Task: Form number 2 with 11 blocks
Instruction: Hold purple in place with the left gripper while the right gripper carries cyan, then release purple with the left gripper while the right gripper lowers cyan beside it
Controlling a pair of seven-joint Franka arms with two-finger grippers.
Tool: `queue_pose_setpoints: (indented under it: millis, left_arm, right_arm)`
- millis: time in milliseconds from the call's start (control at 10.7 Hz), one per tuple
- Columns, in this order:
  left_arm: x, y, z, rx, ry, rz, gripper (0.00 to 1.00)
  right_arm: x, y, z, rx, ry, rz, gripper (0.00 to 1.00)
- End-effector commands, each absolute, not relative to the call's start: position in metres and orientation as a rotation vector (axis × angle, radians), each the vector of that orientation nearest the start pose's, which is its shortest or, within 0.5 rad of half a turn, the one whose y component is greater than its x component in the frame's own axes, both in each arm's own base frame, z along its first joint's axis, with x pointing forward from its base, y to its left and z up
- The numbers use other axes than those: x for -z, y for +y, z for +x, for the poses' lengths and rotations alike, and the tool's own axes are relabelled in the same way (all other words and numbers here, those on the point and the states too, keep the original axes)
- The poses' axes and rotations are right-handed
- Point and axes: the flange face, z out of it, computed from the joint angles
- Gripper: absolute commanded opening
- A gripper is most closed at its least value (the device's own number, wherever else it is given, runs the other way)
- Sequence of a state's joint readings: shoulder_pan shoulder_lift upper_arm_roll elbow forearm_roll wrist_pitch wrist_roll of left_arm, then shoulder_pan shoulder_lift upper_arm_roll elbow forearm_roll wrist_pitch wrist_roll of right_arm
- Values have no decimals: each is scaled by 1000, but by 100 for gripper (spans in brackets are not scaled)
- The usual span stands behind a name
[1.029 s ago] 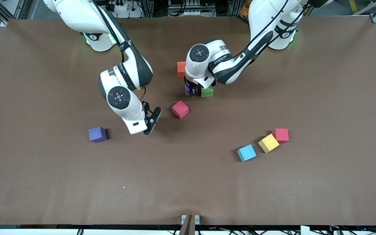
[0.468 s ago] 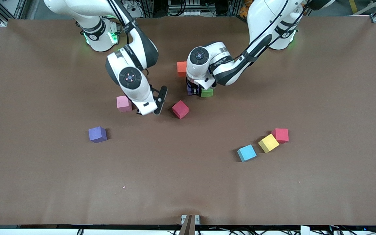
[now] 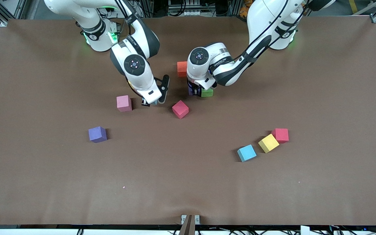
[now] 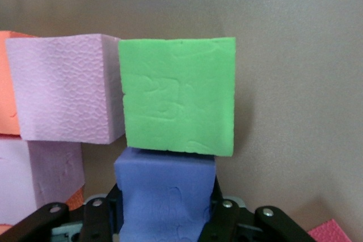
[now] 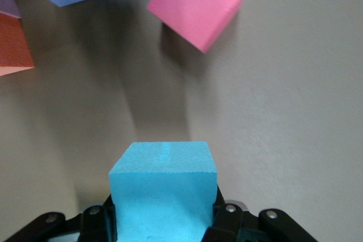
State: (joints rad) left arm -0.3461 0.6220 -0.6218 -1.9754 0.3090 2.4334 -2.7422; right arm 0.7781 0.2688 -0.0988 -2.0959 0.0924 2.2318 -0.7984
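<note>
The blocks lie scattered across the front view: a purple cube [image 3: 97, 134] at middle left, a pink cube [image 3: 124, 103] above it. Next, the right gripper [image 3: 153, 99] – fingers clamped on a light-blue cube [image 5: 163, 194] – hangs above centre beside a red cube [image 3: 180, 109]. The left gripper [image 3: 195, 91] clamps a blue-purple cube [image 4: 165, 192] against the green cube [image 3: 207, 92] by an orange cube [image 3: 181, 69].
</note>
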Motion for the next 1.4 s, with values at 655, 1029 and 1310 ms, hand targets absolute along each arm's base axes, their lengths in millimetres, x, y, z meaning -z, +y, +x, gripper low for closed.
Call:
queue_pose_setpoints:
  millis: [655,1029,1310]
  left_arm:
    - [-208,-490,355,149,2368,2115,8]
    - [-209,-490,355,142,2368,2122,65]
    - [-220,-490,357,112,2368,2125,100]
  right_arm:
    - [-274,415,375,-149,-2160,-2237,46]
    - [-276,382,384,-169,-2111,-2273,46]
    - [-286,340,418,-173,-2089,-2273,49]
